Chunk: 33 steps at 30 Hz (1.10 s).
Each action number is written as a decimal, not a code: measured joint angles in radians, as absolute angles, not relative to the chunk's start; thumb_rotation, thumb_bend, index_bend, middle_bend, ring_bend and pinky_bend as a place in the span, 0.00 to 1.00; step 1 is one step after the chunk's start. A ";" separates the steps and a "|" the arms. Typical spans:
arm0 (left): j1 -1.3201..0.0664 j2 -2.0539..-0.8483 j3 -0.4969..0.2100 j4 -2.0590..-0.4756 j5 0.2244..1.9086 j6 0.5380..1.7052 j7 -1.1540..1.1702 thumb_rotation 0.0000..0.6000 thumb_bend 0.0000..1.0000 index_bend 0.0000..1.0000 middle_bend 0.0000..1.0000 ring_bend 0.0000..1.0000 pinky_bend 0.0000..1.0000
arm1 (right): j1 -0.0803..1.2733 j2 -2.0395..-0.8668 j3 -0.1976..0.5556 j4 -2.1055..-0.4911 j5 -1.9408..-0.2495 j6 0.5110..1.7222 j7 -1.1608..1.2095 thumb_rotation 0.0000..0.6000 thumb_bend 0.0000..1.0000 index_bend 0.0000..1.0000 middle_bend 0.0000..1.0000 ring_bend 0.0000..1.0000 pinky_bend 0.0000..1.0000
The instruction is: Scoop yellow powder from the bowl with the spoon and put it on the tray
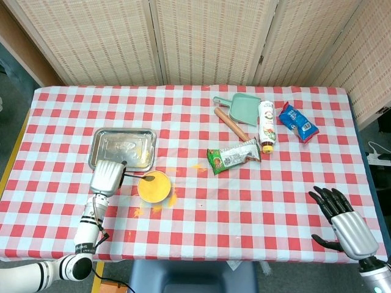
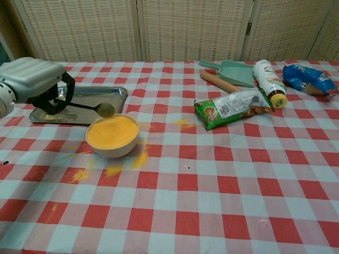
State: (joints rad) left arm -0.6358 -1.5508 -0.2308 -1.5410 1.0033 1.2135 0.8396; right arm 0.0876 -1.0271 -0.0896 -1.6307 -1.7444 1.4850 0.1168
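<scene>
My left hand (image 2: 33,84) (image 1: 107,177) grips the dark handle of a spoon (image 2: 100,109) (image 1: 142,178). The spoon's bowl is empty and hangs above the far rim of the white bowl (image 2: 113,137) (image 1: 154,187), which is full of yellow powder. The steel tray (image 2: 92,100) (image 1: 122,148) lies just behind the bowl, with a few yellow specks on it. My right hand (image 1: 342,218) is open, fingers spread, at the table's near right edge, far from all of this.
Yellow powder (image 2: 114,170) is spilled on the checked cloth around the bowl and near the snack bag (image 2: 233,107). A green dustpan (image 2: 233,72), a rolling pin (image 2: 217,80), a sauce bottle (image 2: 269,82) and a blue packet (image 2: 310,78) lie at the back right.
</scene>
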 measured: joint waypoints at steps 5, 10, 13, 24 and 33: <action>-0.667 -1.560 -0.280 -1.441 0.983 1.182 0.767 1.00 0.77 0.93 1.00 1.00 1.00 | 0.090 -1.036 -0.082 -1.631 -1.724 1.471 0.096 1.00 0.09 0.00 0.00 0.00 0.00; -0.718 -1.604 -0.314 -1.272 0.971 1.128 0.701 1.00 0.76 0.93 1.00 1.00 1.00 | 0.094 -1.046 -0.072 -1.631 -1.695 1.450 0.072 1.00 0.09 0.00 0.00 0.00 0.00; -0.751 -1.648 -0.319 -1.138 0.971 1.090 0.670 1.00 0.75 0.93 1.00 1.00 1.00 | 0.097 -1.053 -0.066 -1.631 -1.677 1.438 0.056 1.00 0.09 0.00 0.00 0.00 0.00; -0.849 -1.847 -0.309 -0.656 1.003 0.927 0.480 1.00 0.67 0.75 1.00 1.00 1.00 | 0.107 -1.071 -0.054 -1.627 -1.638 1.400 0.020 1.00 0.09 0.00 0.00 0.00 0.00; -0.848 -1.874 -0.298 -0.648 1.021 0.887 0.442 1.00 0.51 0.28 1.00 1.00 1.00 | 0.106 -1.070 -0.056 -1.633 -1.647 1.408 0.021 1.00 0.09 0.00 0.00 0.00 0.00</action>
